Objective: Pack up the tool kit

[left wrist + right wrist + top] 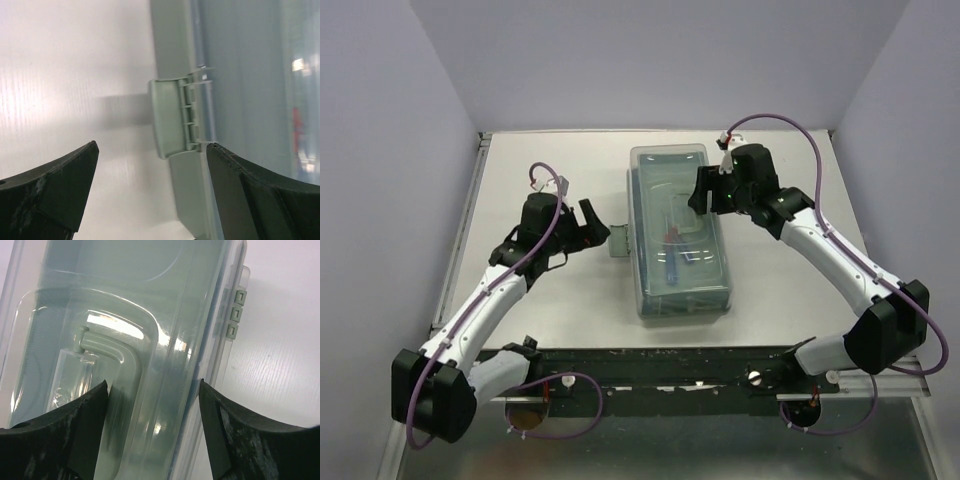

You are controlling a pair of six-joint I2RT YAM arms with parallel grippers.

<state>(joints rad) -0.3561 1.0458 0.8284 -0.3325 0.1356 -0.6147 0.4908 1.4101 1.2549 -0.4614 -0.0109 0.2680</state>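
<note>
I noted the large rectangular sage-green plastic tool kit, lid shut, at mid white worktop, my left hand spread wide beside its projecting green side latch, apparently to fasten it, and my right hand gripping the kit's right edge, one finger on the translucent lid, apparently to steady it.

tool kit: sage-green | lid: translucent | table: white | walls: lilac

You're in a robotics lab cell: plain lavender walls box in a white table, and a black rail along its near edge carries the cabled left arm and right arm.
</note>
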